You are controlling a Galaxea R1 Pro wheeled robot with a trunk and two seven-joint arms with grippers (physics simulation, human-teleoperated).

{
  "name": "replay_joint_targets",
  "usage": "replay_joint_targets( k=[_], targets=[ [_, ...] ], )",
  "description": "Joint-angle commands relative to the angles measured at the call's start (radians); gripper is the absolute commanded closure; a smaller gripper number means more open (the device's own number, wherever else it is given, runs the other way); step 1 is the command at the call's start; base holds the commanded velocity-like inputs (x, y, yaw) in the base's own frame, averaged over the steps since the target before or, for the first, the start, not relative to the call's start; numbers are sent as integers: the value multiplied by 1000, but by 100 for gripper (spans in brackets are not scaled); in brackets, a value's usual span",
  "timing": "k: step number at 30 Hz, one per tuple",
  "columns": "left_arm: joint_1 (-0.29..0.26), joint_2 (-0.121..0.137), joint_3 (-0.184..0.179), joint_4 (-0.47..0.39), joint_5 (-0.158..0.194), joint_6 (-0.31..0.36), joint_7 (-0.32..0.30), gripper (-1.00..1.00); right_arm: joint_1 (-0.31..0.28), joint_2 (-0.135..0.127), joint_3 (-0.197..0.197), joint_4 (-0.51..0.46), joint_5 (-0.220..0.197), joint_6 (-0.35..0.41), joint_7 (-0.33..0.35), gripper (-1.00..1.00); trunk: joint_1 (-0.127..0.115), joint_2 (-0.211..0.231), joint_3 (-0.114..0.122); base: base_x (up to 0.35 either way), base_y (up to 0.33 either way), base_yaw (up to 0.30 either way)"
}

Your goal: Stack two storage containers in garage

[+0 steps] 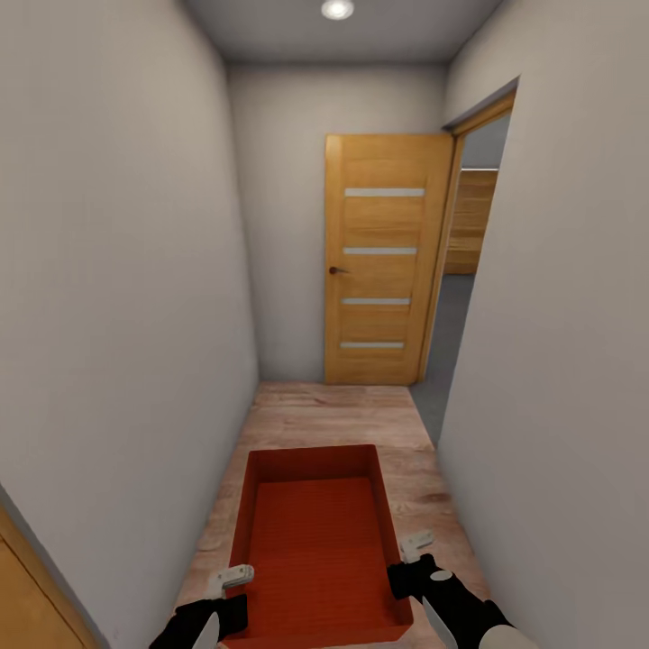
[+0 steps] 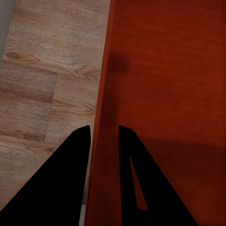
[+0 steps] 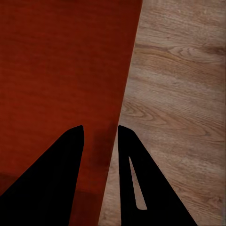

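Standing in a narrow hallway with pale walls, the robot carries one storage container (image 1: 315, 550), red-orange and open-topped, low in front of its trunk above the wood-plank flooring (image 1: 324, 415). One container counted; its interior is bare, showing only a ribbed bottom. Its long axis runs straight ahead, away from the robot, toward one wooden door (image 1: 386, 261) with four pale horizontal strips, standing open at the hallway's far end beside a doorway on the right. One ceiling spotlight (image 1: 337, 9) is lit overhead.

Two arms counted, both reaching forward and low, one at each long side of the container near its closer end. The left claw (image 2: 103, 129) straddles the left wall, one finger outside and one inside, closed narrowly on that thin wall. The right claw (image 3: 100, 128) grips the right wall in the same manner, fingers (image 3: 136, 174) to either side of it. The container sits level between them.
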Motion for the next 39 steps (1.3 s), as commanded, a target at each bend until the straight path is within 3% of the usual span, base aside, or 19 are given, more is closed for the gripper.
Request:
replay_joint_targets(
  k=[1,39],
  targets=[
    [0,-1,0,-3,-22,-8,11,100,0,36,-11,1,2,6,31,100,1,-1,-1,323,0,0],
    [0,1,-1,-3,-23,-8,11,100,0,36,-11,0,6,7,31,100,1,-1,-1,323,0,0]
  ],
)
